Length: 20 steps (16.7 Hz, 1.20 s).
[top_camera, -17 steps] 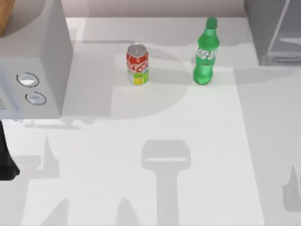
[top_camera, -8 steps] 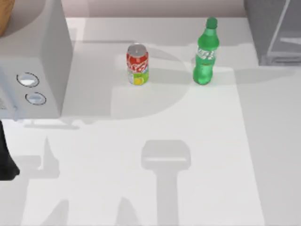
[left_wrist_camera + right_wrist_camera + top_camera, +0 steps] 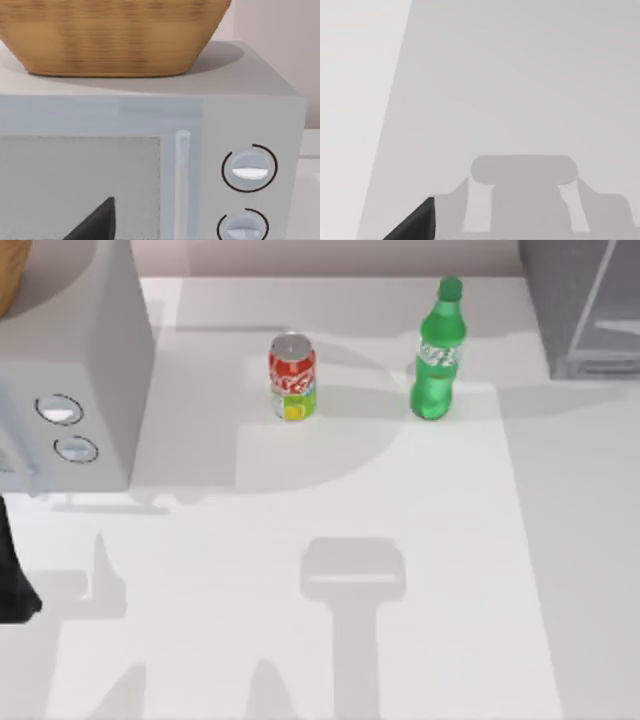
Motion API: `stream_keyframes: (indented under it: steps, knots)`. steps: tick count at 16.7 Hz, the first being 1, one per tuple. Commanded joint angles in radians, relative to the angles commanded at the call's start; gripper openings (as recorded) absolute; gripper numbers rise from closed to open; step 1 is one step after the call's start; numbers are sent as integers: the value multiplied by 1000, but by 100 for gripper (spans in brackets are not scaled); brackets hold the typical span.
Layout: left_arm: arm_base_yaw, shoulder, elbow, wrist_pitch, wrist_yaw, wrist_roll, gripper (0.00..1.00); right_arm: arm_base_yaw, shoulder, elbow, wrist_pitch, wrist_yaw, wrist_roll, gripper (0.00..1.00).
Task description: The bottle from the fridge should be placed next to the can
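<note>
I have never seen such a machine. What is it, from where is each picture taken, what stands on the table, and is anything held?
This is a simulated two-armed robot at a white table. One picture looks down from above. The other two come from cameras on the arms' wrists.

On the table stand a red and green can and, apart from it to the right, an upright green bottle. The grey fridge is at the far right corner. At the left is a grey box with two dials; the left wrist camera faces it and shows a woven basket on top.

The right wrist camera faces bare table with shadows. Nothing is seen being held.
</note>
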Motion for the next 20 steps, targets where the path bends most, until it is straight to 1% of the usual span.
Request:
stream_keyframes:
  steps: [3,5,7,10,17,20]
  knots:
    - [0,0,0,0,0,0,100,-93,93,55,-21,-53,-94,100]
    - [0,0,0,0,0,0,100,-208,209,112,-45,-117,-210,100]
    - [0,0,0,0,0,0,100,-359,366,179,-72,-196,-367,100]
    - [0,0,0,0,0,0,100,-633,670,288,-105,-334,-671,100]
    - [0,0,0,0,0,0,100,-1315,1476,520,-110,-670,-1469,100]
    - [0,0,0,0,0,0,100,-1560,1754,592,-81,-790,-1744,100]
